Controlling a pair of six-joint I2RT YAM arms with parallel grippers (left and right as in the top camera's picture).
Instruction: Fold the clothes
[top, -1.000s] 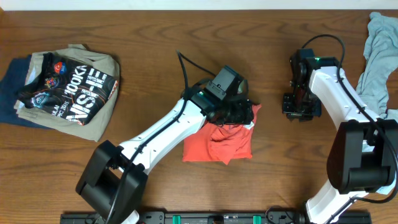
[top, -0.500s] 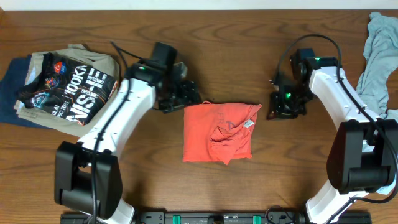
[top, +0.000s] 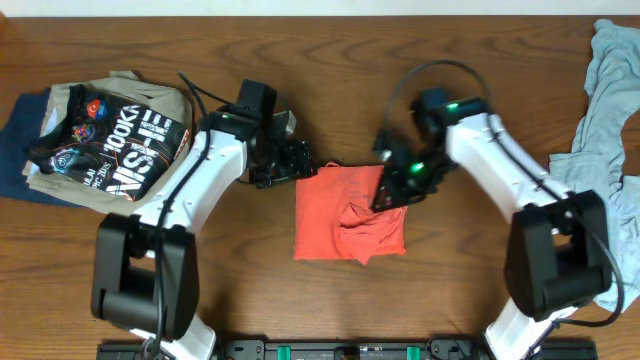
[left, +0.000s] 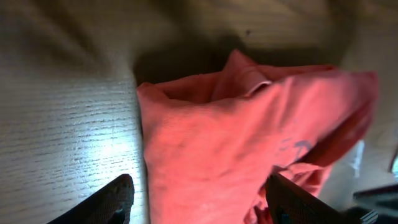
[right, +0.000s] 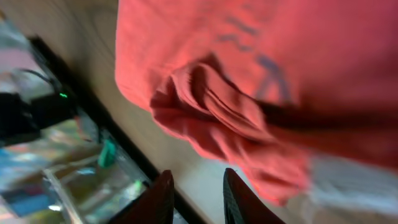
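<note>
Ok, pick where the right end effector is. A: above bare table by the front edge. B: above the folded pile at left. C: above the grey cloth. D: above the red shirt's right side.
D: the overhead view shows the right end effector over the right part of the red shirt.

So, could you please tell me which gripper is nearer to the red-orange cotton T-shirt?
Right. The right gripper hangs over the red-orange T-shirt's right edge; the left gripper sits just off its upper-left corner.
</note>
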